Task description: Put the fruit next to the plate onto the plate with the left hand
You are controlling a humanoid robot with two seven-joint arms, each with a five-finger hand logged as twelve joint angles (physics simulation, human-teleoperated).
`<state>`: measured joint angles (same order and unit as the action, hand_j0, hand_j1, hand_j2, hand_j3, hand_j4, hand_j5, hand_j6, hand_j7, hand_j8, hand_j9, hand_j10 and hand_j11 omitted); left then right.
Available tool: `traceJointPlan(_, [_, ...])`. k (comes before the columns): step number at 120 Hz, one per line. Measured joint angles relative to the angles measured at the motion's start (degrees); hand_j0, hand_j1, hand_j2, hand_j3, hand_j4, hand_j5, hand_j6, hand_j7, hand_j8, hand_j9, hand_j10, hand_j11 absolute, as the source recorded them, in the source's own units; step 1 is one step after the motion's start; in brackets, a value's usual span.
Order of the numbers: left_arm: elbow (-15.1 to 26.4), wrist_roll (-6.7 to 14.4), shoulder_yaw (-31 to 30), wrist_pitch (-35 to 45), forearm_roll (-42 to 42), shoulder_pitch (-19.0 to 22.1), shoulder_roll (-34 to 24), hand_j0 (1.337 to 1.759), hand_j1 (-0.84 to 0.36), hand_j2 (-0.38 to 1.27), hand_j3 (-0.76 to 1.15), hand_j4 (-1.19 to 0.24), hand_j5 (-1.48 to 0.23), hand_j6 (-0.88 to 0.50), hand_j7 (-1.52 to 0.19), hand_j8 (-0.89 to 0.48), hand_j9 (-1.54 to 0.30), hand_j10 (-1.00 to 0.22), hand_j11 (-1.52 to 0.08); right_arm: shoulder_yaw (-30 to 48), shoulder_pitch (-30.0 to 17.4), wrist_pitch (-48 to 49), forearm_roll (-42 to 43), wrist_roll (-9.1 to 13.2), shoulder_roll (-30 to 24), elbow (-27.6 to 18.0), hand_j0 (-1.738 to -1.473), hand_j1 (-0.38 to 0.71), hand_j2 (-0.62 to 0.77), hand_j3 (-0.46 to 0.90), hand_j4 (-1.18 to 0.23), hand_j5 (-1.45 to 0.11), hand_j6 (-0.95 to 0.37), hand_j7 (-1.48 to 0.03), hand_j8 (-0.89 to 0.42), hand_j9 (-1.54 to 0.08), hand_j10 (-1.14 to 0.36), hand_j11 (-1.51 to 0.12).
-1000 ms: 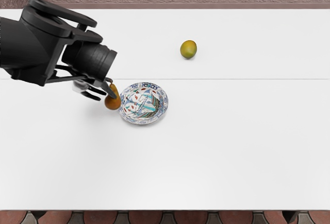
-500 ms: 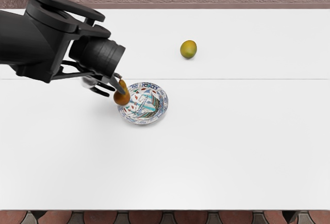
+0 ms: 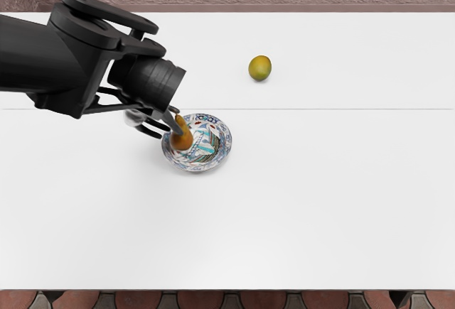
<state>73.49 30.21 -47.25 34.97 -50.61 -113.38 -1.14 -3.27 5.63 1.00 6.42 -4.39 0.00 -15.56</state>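
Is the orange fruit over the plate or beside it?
Over it: fruit overlaps plate's left part, held by left hand; contact cannot tell.

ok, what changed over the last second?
The left hand, shut on the orange pear-shaped fruit, carried it rightward from beside the left rim of the patterned ceramic plate to over the plate's left part. Nothing was let go; whether the fruit touches the plate cannot be told. The plate and the green-yellow round fruit farther back on the white table stayed put.

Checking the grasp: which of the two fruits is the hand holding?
The orange fruit, held by the left hand over the left side of the patterned plate; the greenish-yellow fruit lies alone, farther back on the table.
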Motion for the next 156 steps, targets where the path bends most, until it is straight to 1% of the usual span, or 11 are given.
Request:
traceJointPlan(9, [0.0,-0.2,0.0,0.0,0.3,0.1,-0.1,1.658,-0.42,0.37,0.0,-0.7,-0.91,-0.63,-0.91,-0.7,-0.91,-0.7,-0.91,0.0,0.0,0.0,0.0,0.0,0.0,0.0,-1.658,-0.33,0.0,0.0,-0.01,-0.02,-0.01,-0.02,-0.01,-0.02,-0.01,-0.02])
traceJointPlan(30, [0.0,-0.4,0.0,0.0,1.0,0.2,-0.2,1.658,-0.15,0.19,0.0,-0.44,-0.57,-0.41,-0.57,-0.44,-0.57,-0.44,-0.57,0.0,0.0,0.0,0.0,0.0,0.0,0.0,-1.658,-0.33,0.0,0.0,-0.01,-0.02,-0.01,-0.02,-0.01,-0.02,-0.01,-0.02])
traceJointPlan(56, [0.0,-0.4,0.0,0.0,1.2,0.0,-0.7,1.658,0.03,0.09,0.0,-0.28,-0.36,-0.27,-0.36,-0.28,-0.36,-0.28,-0.36,0.0,0.0,0.0,0.0,0.0,0.0,0.0,-1.658,-0.33,0.0,0.0,-0.01,-0.02,-0.01,-0.02,-0.01,-0.02,-0.01,-0.02])
traceJointPlan(74, [0.1,-0.5,0.1,0.0,1.3,-0.8,-3.6,1.658,0.17,0.05,0.0,-0.15,-0.2,-0.15,-0.2,-0.15,-0.2,-0.15,-0.2,0.0,0.0,0.0,0.0,0.0,0.0,0.0,-1.658,-0.33,0.0,0.0,-0.01,-0.02,-0.01,-0.02,-0.01,-0.02,-0.01,-0.02])
traceJointPlan(90, [1.2,-0.5,1.7,0.0,1.6,-1.4,-9.4,1.658,0.25,0.03,0.0,-0.09,-0.11,-0.08,-0.11,-0.09,-0.11,-0.09,-0.11,0.0,0.0,0.0,0.0,0.0,0.0,0.0,-1.658,-0.33,0.0,0.0,-0.01,-0.02,-0.01,-0.02,-0.01,-0.02,-0.01,-0.02])
traceJointPlan(102, [1.6,-0.5,3.6,0.0,2.9,-1.1,-17.6,1.658,0.28,0.02,0.0,-0.06,-0.07,-0.06,-0.07,-0.06,-0.07,-0.06,-0.07,0.0,0.0,0.0,0.0,0.0,0.0,0.0,-1.658,-0.33,0.0,0.0,-0.01,-0.02,-0.01,-0.02,-0.01,-0.02,-0.01,-0.02])
traceJointPlan(116, [1.9,-0.4,6.4,-0.4,7.3,-0.4,-28.4,1.658,0.31,0.01,0.0,-0.04,-0.05,-0.03,-0.05,-0.04,-0.05,-0.04,-0.05,0.0,0.0,0.0,0.0,0.0,0.0,0.0,-1.658,-0.33,0.0,0.0,-0.01,-0.02,-0.01,-0.02,-0.01,-0.02,-0.01,-0.02])
traceJointPlan(121, [2.0,-0.4,6.9,-4.2,8.7,-0.3,-31.5,1.658,0.31,0.01,0.0,-0.03,-0.04,-0.03,-0.04,-0.03,-0.04,-0.03,-0.04,0.0,0.0,0.0,0.0,0.0,0.0,0.0,-1.658,-0.33,0.0,0.0,-0.01,-0.02,-0.01,-0.02,-0.01,-0.02,-0.01,-0.02])
traceJointPlan(129, [2.1,-0.4,7.3,-14.6,11.2,0.1,-34.8,1.658,0.32,0.01,0.0,-0.02,-0.03,-0.02,-0.03,-0.02,-0.03,-0.02,-0.03,0.0,0.0,0.0,0.0,0.0,0.0,0.0,-1.658,-0.33,0.0,0.0,-0.01,-0.02,-0.01,-0.02,-0.01,-0.02,-0.01,-0.02])
traceJointPlan(145, [2.2,-0.4,7.8,-36.2,14.7,0.7,-37.9,1.658,0.33,0.0,0.0,-0.02,-0.02,-0.02,-0.02,-0.02,-0.02,-0.02,-0.02,0.0,0.0,0.0,0.0,0.0,0.0,0.0,-1.658,-0.33,0.0,0.0,-0.01,-0.02,-0.01,-0.02,-0.01,-0.02,-0.01,-0.02])
traceJointPlan(156, [2.2,-0.5,8.0,-48.6,15.5,1.9,-40.6,1.658,0.33,0.0,0.0,-0.01,-0.02,-0.01,-0.02,-0.01,-0.02,-0.01,-0.02,0.0,0.0,0.0,0.0,0.0,0.0,0.0,-1.658,-0.33,0.0,0.0,-0.01,-0.02,-0.01,-0.02,-0.01,-0.02,-0.01,-0.02])
